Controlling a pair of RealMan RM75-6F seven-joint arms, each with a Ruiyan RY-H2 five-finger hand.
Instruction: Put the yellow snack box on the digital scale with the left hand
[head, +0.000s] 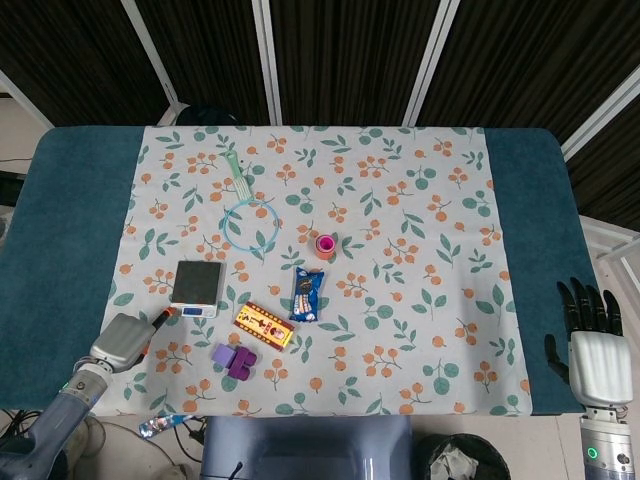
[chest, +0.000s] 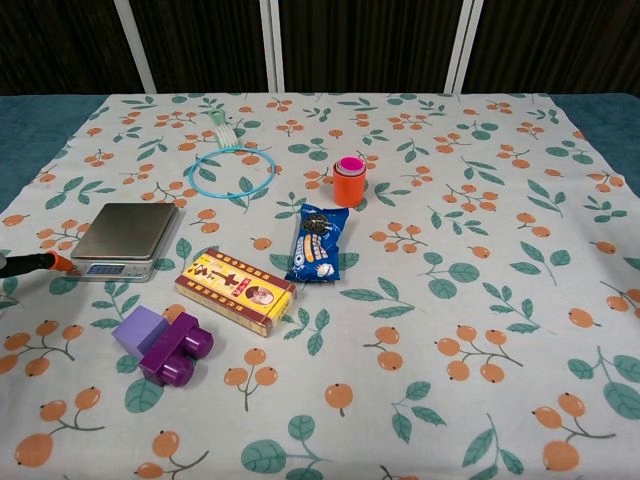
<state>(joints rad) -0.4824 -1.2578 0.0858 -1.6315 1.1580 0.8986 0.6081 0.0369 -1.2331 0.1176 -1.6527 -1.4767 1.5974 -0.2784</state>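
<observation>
The yellow snack box (head: 264, 326) (chest: 236, 290) lies flat on the flowered cloth, just right of and nearer than the digital scale (head: 197, 285) (chest: 126, 238). My left hand (head: 120, 343) rests at the table's near-left, holding nothing. One orange-tipped finger (chest: 40, 262) reaches toward the scale's front-left corner, and its other fingers are tucked out of sight. The box sits about a hand's length to its right. My right hand (head: 592, 340) hovers off the table's near-right corner with its fingers spread and empty.
Purple blocks (chest: 163, 345) sit in front of the box. A blue snack packet (chest: 319, 245) lies to its right, an orange-and-pink cup (chest: 348, 181) beyond that. A blue ring (chest: 232, 171) with a green fork (chest: 222, 128) lies behind the scale.
</observation>
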